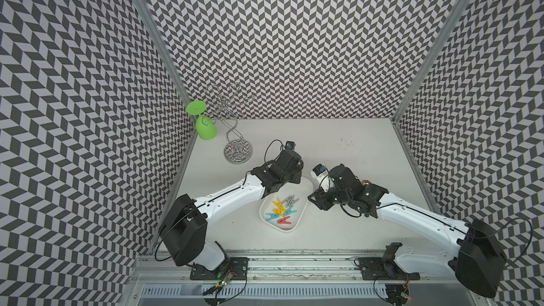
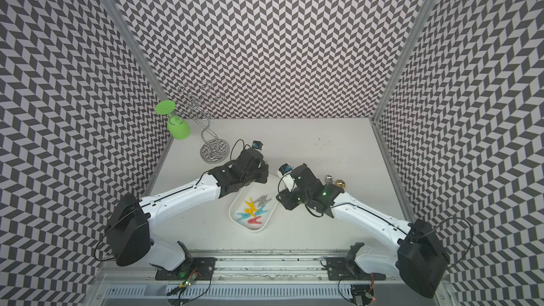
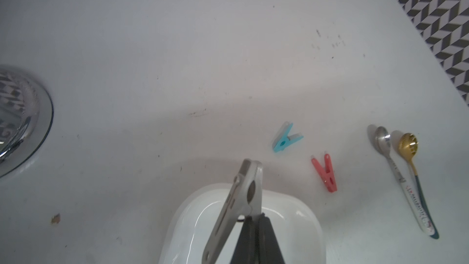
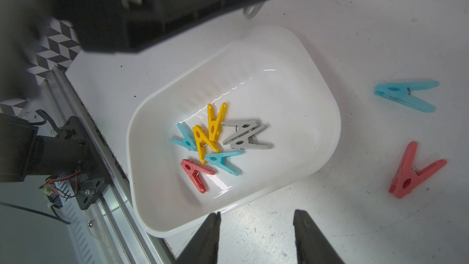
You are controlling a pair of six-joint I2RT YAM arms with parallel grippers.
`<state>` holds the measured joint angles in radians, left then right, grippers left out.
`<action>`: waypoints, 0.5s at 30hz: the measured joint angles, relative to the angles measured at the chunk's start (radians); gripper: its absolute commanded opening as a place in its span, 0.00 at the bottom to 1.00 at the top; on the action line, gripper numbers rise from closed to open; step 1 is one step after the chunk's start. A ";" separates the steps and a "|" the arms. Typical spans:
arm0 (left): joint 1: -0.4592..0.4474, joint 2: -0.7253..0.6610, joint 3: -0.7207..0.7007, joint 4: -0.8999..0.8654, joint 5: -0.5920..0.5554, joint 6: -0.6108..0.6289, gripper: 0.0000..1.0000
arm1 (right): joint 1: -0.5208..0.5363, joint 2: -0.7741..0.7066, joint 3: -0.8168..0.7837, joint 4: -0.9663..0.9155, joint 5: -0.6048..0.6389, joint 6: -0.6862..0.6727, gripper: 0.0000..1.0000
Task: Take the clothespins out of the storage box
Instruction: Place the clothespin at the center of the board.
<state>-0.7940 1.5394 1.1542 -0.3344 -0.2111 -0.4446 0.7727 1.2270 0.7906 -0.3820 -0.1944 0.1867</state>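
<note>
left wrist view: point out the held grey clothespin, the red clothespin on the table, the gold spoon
held grey clothespin (image 3: 238,199), left wrist view, mid body
red clothespin (image 3: 328,179), left wrist view, near hinge
gold spoon (image 3: 408,143), left wrist view, its bowl

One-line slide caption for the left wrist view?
Left gripper holds a grey clothespin over the storage box; teal clothespin and red clothespin lie outside.

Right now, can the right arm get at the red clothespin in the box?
Probably yes: the right gripper hangs open and empty beside the storage box, and the red clothespin lies at the pile's edge.
</note>
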 measured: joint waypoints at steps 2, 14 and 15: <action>0.018 0.045 0.051 0.019 0.031 0.014 0.01 | 0.000 -0.008 0.000 -0.002 0.002 0.002 0.50; 0.088 0.393 0.260 0.025 0.190 0.086 0.03 | 0.003 -0.064 0.000 -0.007 0.018 0.016 0.50; 0.088 0.409 0.270 0.023 0.196 0.088 0.04 | 0.003 -0.064 0.000 -0.008 0.019 0.016 0.50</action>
<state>-0.7059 1.9484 1.4239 -0.3119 -0.0151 -0.3565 0.7761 1.1629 0.7906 -0.3897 -0.1753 0.2028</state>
